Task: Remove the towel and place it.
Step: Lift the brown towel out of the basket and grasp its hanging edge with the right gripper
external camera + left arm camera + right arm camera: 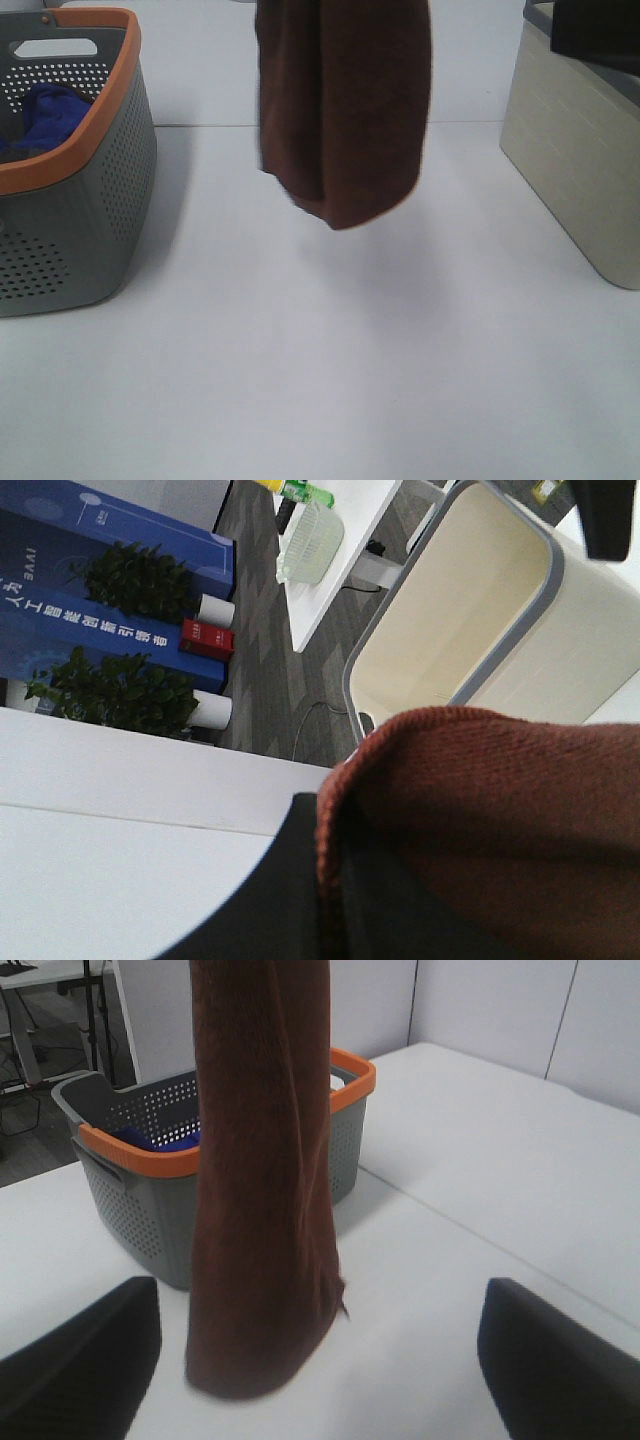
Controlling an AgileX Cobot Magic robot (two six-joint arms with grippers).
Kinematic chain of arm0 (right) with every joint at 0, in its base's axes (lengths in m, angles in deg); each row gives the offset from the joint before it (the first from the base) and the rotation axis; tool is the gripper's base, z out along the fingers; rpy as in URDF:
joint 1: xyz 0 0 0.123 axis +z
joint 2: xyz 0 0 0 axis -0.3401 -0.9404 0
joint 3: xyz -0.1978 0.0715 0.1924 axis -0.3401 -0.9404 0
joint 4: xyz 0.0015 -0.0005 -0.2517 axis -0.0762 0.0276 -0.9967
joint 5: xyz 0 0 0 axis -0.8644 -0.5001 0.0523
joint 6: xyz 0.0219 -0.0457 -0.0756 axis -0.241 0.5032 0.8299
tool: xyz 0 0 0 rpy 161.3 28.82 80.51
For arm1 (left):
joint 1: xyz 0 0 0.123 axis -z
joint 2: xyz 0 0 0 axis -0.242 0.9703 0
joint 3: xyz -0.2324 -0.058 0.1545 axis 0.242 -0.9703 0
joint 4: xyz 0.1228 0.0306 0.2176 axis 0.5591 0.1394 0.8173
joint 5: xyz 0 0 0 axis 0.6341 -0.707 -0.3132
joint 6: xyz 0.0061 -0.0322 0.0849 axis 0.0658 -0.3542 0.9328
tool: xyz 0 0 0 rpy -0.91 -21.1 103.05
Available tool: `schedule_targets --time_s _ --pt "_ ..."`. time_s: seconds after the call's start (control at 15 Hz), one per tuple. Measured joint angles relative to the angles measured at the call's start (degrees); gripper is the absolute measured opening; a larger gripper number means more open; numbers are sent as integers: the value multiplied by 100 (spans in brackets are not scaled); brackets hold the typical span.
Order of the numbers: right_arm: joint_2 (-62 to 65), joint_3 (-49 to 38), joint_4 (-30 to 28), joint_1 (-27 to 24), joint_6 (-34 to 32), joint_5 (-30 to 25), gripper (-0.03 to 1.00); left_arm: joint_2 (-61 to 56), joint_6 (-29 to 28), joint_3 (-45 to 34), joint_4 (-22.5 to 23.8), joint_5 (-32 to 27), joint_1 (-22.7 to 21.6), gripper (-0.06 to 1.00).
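While it hangs clear of the white table (pixel 350 390), the towel (pixel 345 110) drapes as a long doubled fold at 12 o'clock in the high view, its lower end off the surface. Left gripper (pixel 335 900): clamped on the cloth's upper part, fingers mostly buried. Right gripper (pixel 320 1365): spread wide, holding nothing, facing the towel. Grey orange-rimmed basket (pixel 120 150) at 9 o'clock, blue cloth (pixel 45 115) inside. Beige bin (pixel 575 170) at 3 o'clock.
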Motion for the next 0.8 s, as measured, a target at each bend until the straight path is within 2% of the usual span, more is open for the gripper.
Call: schedule_targets --time_s 0.27,0.4,0.73,0.8 --pt "-516 11 1209 0 1553 172 76 57 17 0 223 0 361 0" --pt "-837 11 1587 0 1965 -109 75 103 17 0 252 -17 453 0" --pt "-1753 23 1988 0 2074 -1593 72 206 23 0 315 -92 464 0" --pt "-1822 23 2034 0 2097 -1610 72 206 23 0 315 -92 464 0"
